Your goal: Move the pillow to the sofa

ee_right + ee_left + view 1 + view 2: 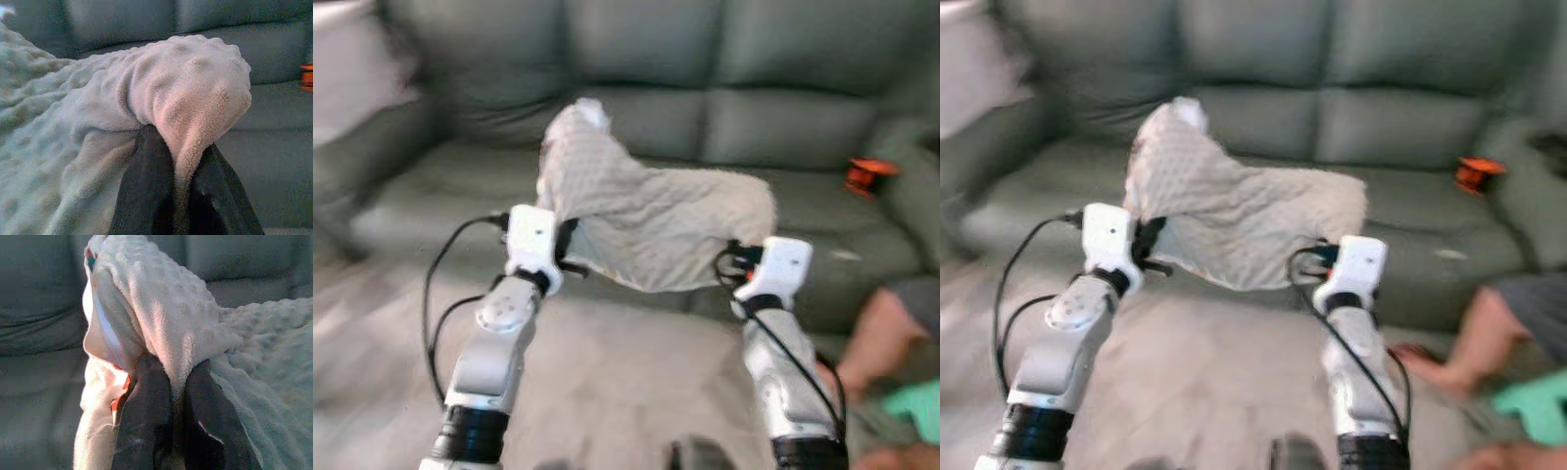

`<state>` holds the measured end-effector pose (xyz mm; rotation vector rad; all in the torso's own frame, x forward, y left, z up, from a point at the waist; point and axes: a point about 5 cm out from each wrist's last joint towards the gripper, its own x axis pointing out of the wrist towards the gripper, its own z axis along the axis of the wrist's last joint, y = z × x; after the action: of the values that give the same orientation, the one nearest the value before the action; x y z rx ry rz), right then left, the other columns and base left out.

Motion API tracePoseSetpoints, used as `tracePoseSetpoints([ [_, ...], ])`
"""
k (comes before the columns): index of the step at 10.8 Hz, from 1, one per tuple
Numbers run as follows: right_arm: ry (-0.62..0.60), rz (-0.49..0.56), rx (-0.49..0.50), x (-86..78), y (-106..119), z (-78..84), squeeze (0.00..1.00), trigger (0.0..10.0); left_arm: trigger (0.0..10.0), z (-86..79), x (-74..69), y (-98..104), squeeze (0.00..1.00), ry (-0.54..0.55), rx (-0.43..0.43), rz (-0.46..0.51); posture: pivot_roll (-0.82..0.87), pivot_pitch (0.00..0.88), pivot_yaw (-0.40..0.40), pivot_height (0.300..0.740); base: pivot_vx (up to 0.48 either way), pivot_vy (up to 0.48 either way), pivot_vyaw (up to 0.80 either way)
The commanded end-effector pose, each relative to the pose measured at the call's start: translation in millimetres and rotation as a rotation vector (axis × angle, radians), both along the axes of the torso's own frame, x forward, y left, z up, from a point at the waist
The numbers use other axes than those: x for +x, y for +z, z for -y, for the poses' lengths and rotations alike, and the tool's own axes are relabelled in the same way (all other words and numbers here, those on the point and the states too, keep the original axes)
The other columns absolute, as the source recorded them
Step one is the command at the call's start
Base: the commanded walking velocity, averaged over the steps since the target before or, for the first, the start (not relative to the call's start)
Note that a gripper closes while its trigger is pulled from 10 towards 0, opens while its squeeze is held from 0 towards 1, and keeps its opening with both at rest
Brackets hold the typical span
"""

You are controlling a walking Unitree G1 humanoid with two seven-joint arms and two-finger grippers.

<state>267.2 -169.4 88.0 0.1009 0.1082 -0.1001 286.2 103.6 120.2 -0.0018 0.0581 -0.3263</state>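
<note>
Both arms reach forward in my head view. On the left, my left gripper pinches a fold of the cream pillow; the right gripper pinches its other end, holding it aloft before the grey sofa.

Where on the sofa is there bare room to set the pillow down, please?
The left and middle seat cushions look bare, bordered by the backrest and left armrest. The right end is tighter: an orange object lies there, and a person's leg reaches in below.
</note>
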Motion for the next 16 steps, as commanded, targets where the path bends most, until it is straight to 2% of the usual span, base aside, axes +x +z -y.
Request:
tracePoseSetpoints([
  [1,0.021,0.044,0.014,2.4,9.9,-8.7,0.00,10.0,10.0,-0.1,1.3,9.2,0.00,-0.015,0.013,0.048,-0.04,0.022,0.033,0.740,0.458,0.000,0.00],
  [4,0.008,0.038,0.008,-1.3,9.5,-4.9,0.00,10.0,10.0,-0.4,3.7,6.6,0.00,-0.005,0.013,0.032,-0.06,0.026,0.038,0.740,0.448,0.000,-0.58],
  [6,0.005,0.036,0.010,-2.3,9.6,-4.4,0.00,10.0,10.0,0.8,5.8,6.4,0.00,0.000,0.013,0.021,-0.06,0.026,0.039,0.740,0.313,0.354,0.00],
  [13,0.009,0.028,0.007,-2.2,9.7,-3.6,0.00,10.0,10.0,4.6,4.8,8.0,0.00,0.000,0.017,0.043,-0.06,0.027,0.035,0.740,0.000,0.461,0.00],
  [16,0.003,0.030,0.005,-2.1,10.2,-3.1,0.00,10.0,10.0,5.5,3.5,10.5,0.00,-0.011,0.008,0.058,-0.06,0.027,0.037,0.740,0.000,0.000,0.00],
])
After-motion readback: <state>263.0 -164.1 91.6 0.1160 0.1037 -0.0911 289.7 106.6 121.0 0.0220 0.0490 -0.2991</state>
